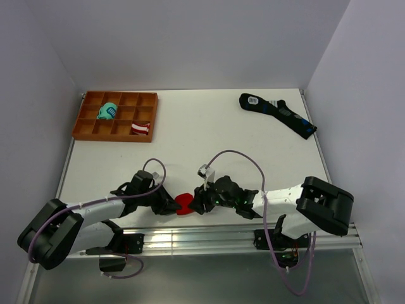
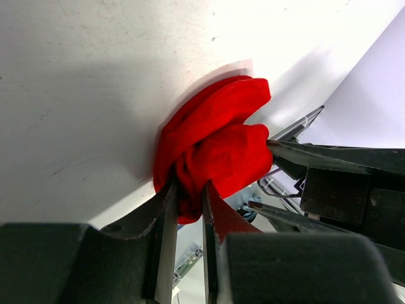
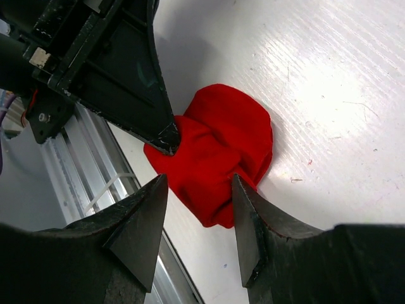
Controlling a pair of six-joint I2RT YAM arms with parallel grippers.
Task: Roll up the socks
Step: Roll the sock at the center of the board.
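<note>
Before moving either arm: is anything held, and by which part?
The left hand pinches the red sock bundle by a fold at its edge; the right hand is open, straddling it.

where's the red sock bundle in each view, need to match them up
Top external: the socks sit low centre, between the left hand and the right hand.
Left wrist: centre, pinched by that hand's own fingers.
Right wrist: centre, reaching down between its open fingertips.
Shared landmark: the left hand gripping the bundle.
</note>
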